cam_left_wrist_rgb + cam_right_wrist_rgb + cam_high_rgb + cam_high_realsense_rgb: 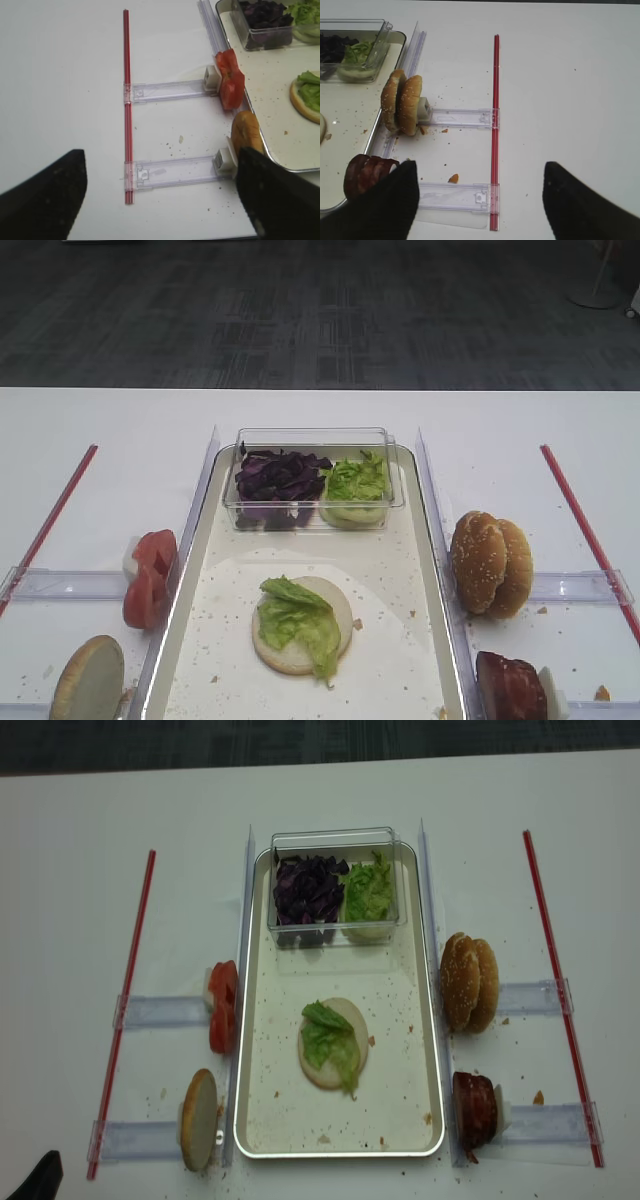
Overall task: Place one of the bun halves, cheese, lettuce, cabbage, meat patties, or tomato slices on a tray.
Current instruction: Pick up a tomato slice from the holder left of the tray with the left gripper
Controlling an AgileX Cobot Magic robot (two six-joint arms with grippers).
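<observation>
With a bun half [300, 638] and lettuce [295, 615] already on the tray [425, 570], both grippers' jaws stand open and empty, so the next placement calls for grasping another ingredient.

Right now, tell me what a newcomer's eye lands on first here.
First the metal tray in the middle, with a bun half topped by lettuce. Behind it, a clear box holds purple cabbage and more green leaves. Tomato slices stand left of the tray, sesame buns right.
</observation>
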